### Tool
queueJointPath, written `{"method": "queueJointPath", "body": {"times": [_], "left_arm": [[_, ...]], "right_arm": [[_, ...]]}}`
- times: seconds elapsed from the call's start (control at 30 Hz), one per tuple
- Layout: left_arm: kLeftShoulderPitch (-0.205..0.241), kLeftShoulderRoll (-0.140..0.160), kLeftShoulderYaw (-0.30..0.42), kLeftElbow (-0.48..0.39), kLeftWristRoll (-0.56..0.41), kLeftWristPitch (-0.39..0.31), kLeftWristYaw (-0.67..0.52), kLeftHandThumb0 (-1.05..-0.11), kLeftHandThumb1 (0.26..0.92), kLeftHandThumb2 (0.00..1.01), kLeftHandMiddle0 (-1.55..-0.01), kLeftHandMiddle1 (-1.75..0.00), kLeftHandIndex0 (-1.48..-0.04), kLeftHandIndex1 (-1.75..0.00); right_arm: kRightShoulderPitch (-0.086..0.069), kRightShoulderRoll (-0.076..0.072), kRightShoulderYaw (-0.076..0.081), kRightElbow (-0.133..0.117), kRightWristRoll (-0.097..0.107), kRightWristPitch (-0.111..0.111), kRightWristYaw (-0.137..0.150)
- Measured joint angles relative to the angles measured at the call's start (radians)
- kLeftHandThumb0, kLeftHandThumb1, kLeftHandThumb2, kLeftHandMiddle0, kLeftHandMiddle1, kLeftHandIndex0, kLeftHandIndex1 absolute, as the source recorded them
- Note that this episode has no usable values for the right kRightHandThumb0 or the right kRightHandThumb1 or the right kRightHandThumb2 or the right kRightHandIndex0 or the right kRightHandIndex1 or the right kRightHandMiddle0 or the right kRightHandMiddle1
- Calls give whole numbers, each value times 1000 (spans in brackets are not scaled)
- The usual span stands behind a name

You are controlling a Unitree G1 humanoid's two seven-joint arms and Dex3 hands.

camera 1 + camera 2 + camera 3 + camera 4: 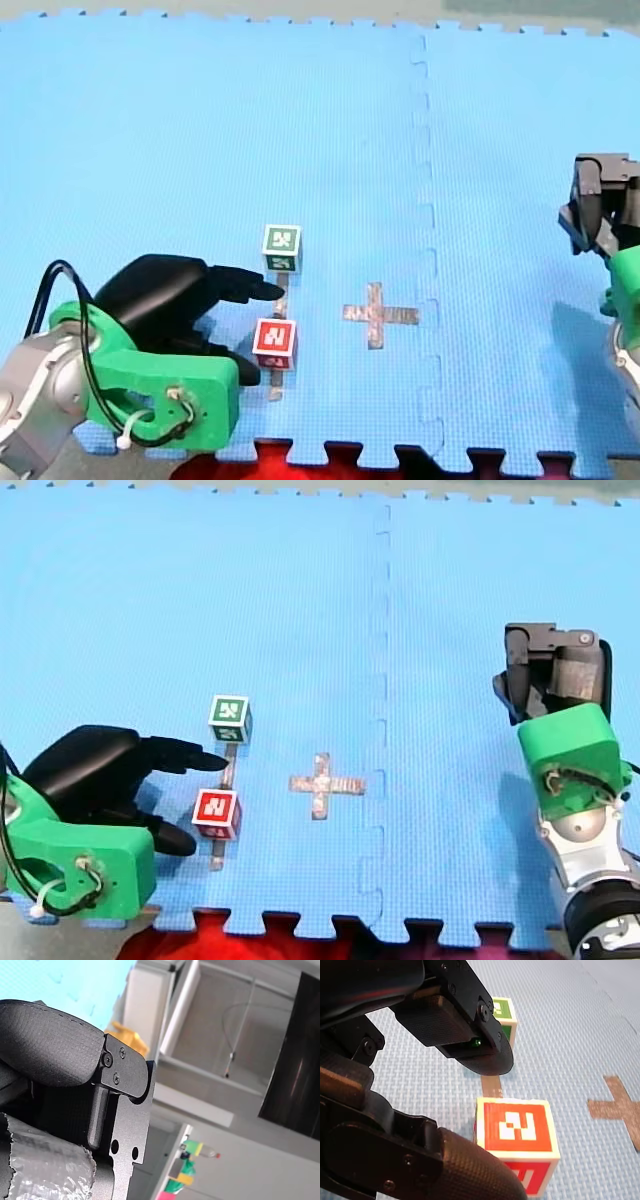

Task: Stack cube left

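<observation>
Flanking the red cube, which sits on the blue mat just in front of the green cube, your left hand is uncurled and holds nothing, with the right hand well apart; the cube looks light, rigid and smooth-faced, so pinch two opposite side faces squarely.

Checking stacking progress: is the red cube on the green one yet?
Not stacked: red cube and green cube sit apart on the mat; left hand beside them, right hand far right.
</observation>
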Motion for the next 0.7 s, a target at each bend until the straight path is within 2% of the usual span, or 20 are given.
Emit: {"method": "queueJointPath", "body": {"times": [0.13,0.4,0.7], "left_arm": [[0,-25,-14,50,32,-14,120,-1048,921,121,-883,-1746,-854,-65],[-8,-77,-39,178,82,-65,354,-1048,921,124,-905,-1746,-875,-57],[-46,-125,-69,371,124,-174,613,-1048,916,71,-910,-1746,-931,-50]], "right_arm": [[0,3,0,0,0,0,1],[0,4,0,-1,0,0,4],[0,2,-3,-7,1,-9,6]]}}
